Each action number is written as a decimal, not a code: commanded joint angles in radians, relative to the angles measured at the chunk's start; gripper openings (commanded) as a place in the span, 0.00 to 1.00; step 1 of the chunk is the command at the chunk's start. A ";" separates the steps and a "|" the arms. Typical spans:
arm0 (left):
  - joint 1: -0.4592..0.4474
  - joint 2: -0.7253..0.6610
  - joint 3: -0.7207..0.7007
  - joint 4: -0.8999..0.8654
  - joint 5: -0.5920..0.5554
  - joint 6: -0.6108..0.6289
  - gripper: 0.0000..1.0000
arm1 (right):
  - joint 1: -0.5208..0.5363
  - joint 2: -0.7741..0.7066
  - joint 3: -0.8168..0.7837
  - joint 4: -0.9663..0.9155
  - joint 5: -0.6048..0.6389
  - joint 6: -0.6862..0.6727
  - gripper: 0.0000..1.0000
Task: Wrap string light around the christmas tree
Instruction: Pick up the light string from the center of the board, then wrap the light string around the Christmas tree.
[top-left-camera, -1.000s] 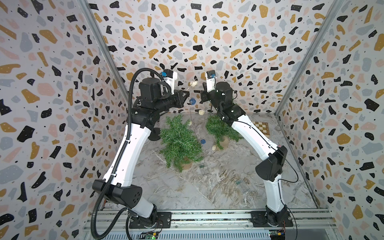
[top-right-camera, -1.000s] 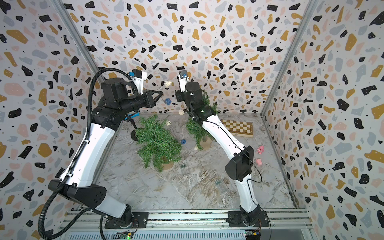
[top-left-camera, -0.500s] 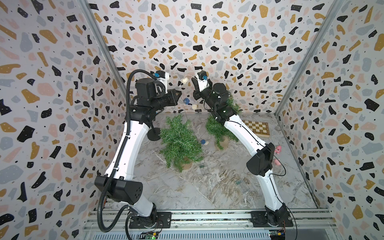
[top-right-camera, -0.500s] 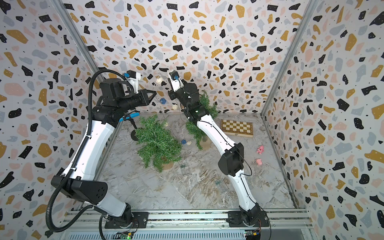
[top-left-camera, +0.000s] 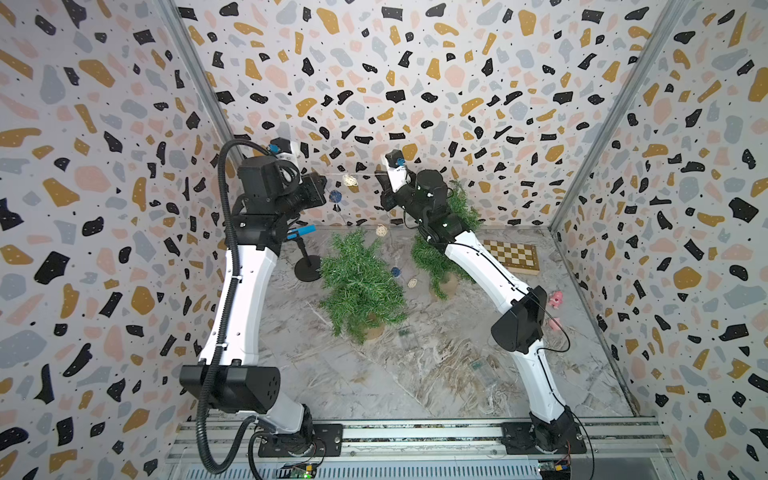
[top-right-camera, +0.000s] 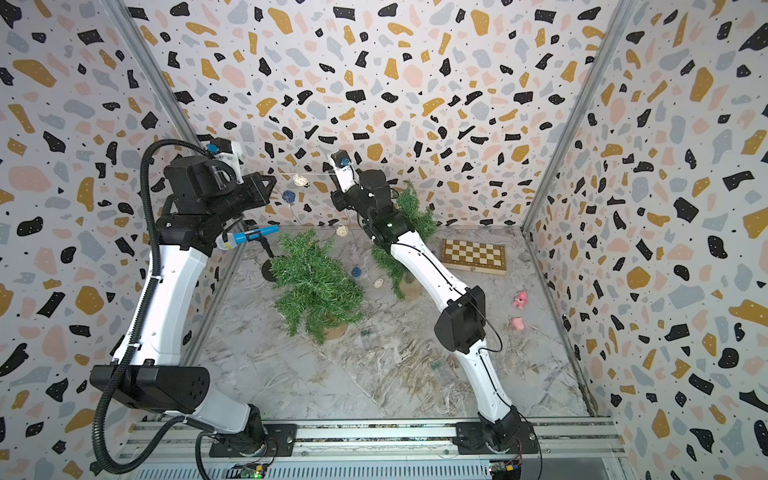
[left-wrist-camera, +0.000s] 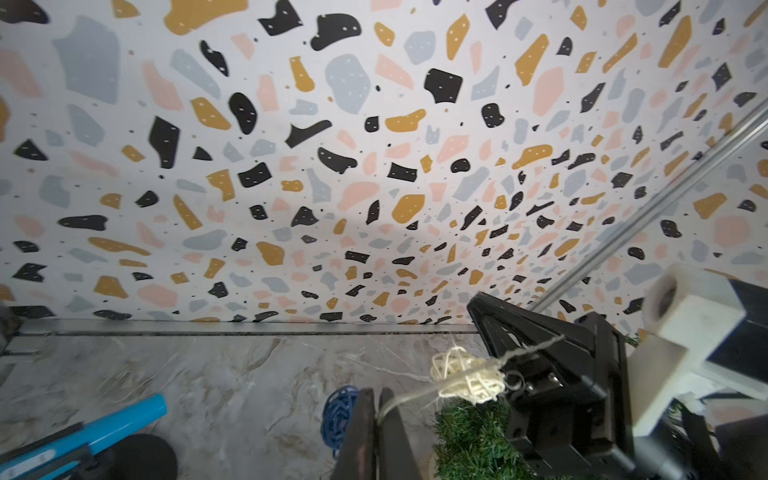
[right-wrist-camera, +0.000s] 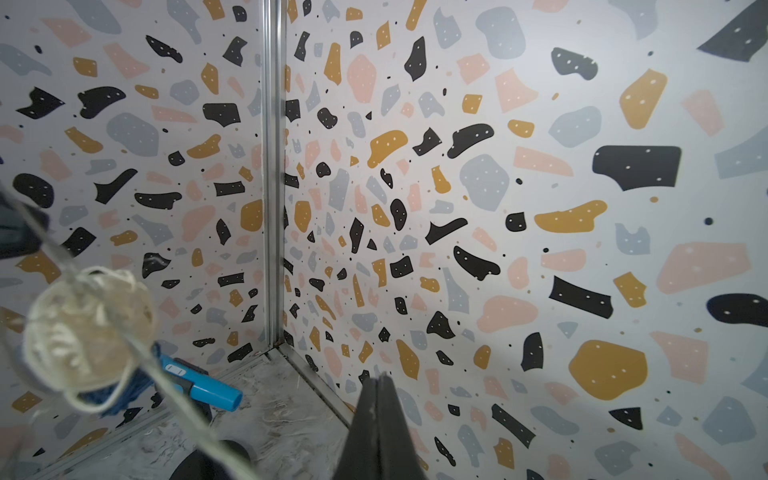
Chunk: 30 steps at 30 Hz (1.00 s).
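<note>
**Strung out:** Two robot arms hold a string light (top-left-camera: 350, 180) stretched taut in the air near the far wall, above the table (top-left-camera: 415, 374). The left claw (top-right-camera: 273, 181) is fully closed, pinching the strand at its fingertips (left-wrist-camera: 363, 424), with a blue ball (top-left-camera: 335, 195) dangling just below. The right claw (top-left-camera: 379, 180) is closed as well. The strand runs to it and drops from it, though the exact point of grip is hard to make out. A white ball (left-wrist-camera: 469, 376) rides the taut stretch between the two claws. From the right claw the strand falls past more balls to a spot low between two trees. The larger christmas tree (top-left-camera: 359, 286) stands near the table's middle on a round base. The smaller tree (top-left-camera: 432, 266) stands farther back and to the right, partly hidden by the right arm. A chessboard (top-left-camera: 513, 253) lies at far right, a blue microphone (top-left-camera: 303, 230) on its stand is at far left, and pink toys (top-left-camera: 555, 298) sit at right.
</note>
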<state>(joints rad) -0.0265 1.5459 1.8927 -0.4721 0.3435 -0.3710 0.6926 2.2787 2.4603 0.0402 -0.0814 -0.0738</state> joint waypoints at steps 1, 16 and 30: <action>0.016 -0.036 0.015 0.023 -0.070 0.039 0.00 | 0.000 0.009 0.008 -0.025 0.016 -0.023 0.01; 0.024 -0.182 -0.335 0.062 -0.280 0.125 0.00 | 0.036 -0.026 -0.049 -0.041 0.011 -0.178 0.00; 0.048 -0.190 -0.135 -0.067 -0.221 0.122 0.00 | -0.005 -0.075 -0.144 0.018 0.111 -0.179 0.00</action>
<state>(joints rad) 0.0017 1.3876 1.7214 -0.5327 0.2001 -0.2718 0.7345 2.2776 2.2772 0.0528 -0.0307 -0.2630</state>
